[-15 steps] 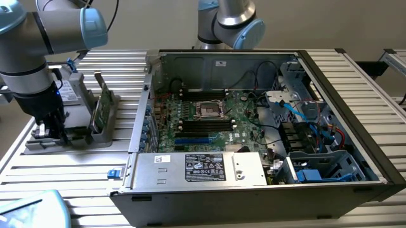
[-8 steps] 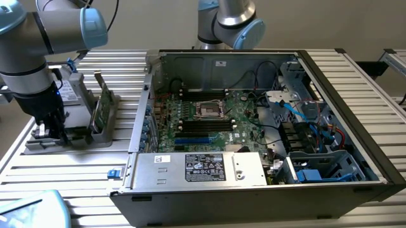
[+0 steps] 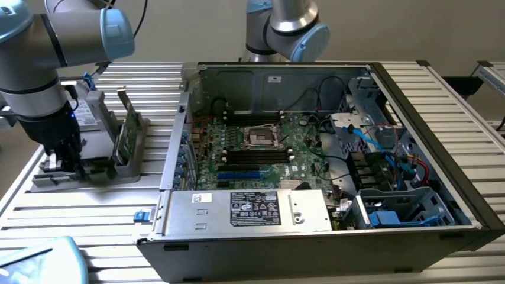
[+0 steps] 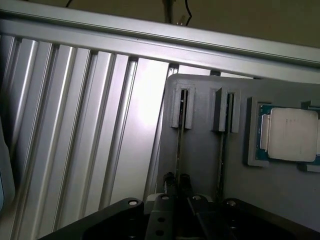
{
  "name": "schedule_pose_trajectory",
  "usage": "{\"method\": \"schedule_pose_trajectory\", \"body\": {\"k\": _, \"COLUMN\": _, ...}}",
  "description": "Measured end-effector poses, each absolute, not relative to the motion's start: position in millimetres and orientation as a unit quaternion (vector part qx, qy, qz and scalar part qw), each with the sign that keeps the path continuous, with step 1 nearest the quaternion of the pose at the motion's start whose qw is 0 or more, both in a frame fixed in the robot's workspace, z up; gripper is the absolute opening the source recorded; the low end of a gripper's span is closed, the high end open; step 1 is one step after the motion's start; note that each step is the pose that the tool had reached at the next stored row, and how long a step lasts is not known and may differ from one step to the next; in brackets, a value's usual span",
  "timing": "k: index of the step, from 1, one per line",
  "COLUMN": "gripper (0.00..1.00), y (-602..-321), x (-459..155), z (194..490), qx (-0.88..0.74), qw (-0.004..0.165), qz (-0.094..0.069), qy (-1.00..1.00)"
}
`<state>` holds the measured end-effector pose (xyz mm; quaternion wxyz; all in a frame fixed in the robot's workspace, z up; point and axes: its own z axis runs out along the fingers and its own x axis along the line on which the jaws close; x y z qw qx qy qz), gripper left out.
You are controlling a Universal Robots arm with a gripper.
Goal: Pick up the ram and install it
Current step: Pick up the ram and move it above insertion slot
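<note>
Exterior view: an open computer case [image 3: 276,83] is laid on a slatted table [image 3: 87,213]. At the case's 9 o'clock a grey holder [image 3: 118,171] is placed, with a green card [image 3: 126,133] stood upright in it. A robot arm [image 3: 35,89] is lowered onto the holder.

Wrist view: the ram [image 4: 178,145] is seen edge-on, seated in one holder slot. A second slot and a silver processor [image 4: 293,135] are beside it. The gripper [image 4: 177,181] is set right at the ram; whether it is clamped cannot be told.

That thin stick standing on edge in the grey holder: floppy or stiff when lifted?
Probably stiff: the ram stands straight on edge in its grey holder. Likely light, being so thin. Out of the holder, it would probably tip over.
</note>
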<state>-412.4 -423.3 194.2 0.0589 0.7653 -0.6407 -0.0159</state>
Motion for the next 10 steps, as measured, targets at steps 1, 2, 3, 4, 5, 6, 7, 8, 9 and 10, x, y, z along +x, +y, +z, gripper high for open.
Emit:
{"method": "schedule_pose_trajectory", "body": {"k": 1, "gripper": 0.14, "y": -423.3, "x": -412.1, "z": 194.8, "qx": 0.765, "qw": 0.058, "qz": -0.016, "qy": -0.641}}
{"method": "schedule_pose_trajectory", "body": {"k": 2, "gripper": 0.14, "y": -423.3, "x": -411.9, "z": 195.7, "qx": 0.765, "qw": 0.058, "qz": -0.017, "qy": -0.641}}
{"method": "schedule_pose_trajectory", "body": {"k": 3, "gripper": 0.14, "y": -423.3, "x": -411.7, "z": 196.3, "qx": 0.765, "qw": 0.057, "qz": -0.017, "qy": -0.642}}
{"method": "schedule_pose_trajectory", "body": {"k": 4, "gripper": 0.14, "y": -423.2, "x": -411.6, "z": 196.7, "qx": 0.764, "qw": 0.057, "qz": -0.018, "qy": -0.642}}
{"method": "schedule_pose_trajectory", "body": {"k": 5, "gripper": 0.14, "y": -423.2, "x": -411.4, "z": 197.0, "qx": 0.764, "qw": 0.056, "qz": -0.018, "qy": -0.642}}
{"method": "schedule_pose_trajectory", "body": {"k": 6, "gripper": 0.14, "y": -423.2, "x": -411.2, "z": 197.3, "qx": 0.764, "qw": 0.056, "qz": -0.018, "qy": -0.643}}
{"method": "schedule_pose_trajectory", "body": {"k": 7, "gripper": 0.14, "y": -423.3, "x": -411.0, "z": 197.5, "qx": 0.764, "qw": 0.056, "qz": -0.018, "qy": -0.643}}
{"method": "schedule_pose_trajectory", "body": {"k": 8, "gripper": 0.14, "y": -423.3, "x": -410.9, "z": 197.7, "qx": 0.763, "qw": 0.056, "qz": -0.019, "qy": -0.643}}
{"method": "schedule_pose_trajectory", "body": {"k": 9, "gripper": 0.14, "y": -423.3, "x": -410.7, "z": 197.9, "qx": 0.763, "qw": 0.055, "qz": -0.019, "qy": -0.644}}
{"method": "schedule_pose_trajectory", "body": {"k": 10, "gripper": 0.14, "y": -423.3, "x": -410.6, "z": 198.3, "qx": 0.763, "qw": 0.055, "qz": -0.019, "qy": -0.644}}
